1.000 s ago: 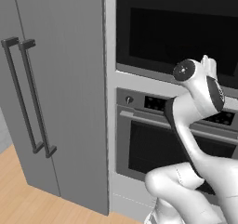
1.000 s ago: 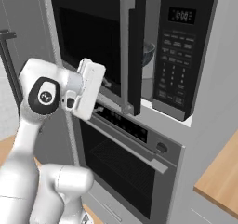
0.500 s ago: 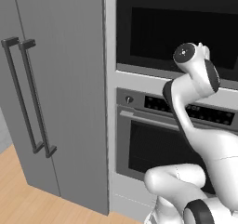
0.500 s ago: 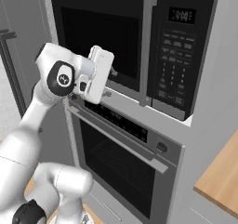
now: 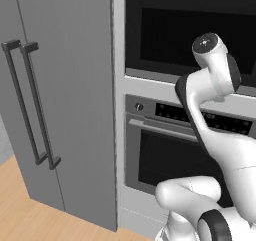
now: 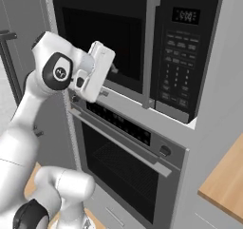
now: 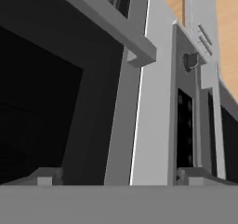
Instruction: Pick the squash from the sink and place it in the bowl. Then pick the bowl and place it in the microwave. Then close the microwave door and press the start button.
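Gripper (image 6: 110,67) apparently spread wide and empty, low against the dark glass of the microwave door (image 6: 102,38), door looking shut, start button somewhere on the keypad (image 6: 174,78) further right: risk of hitting the wrong key, labels too small to read

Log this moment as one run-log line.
stage: close microwave | microwave door: shut | gripper: open, at door front, holding nothing | start button: not yet pressed
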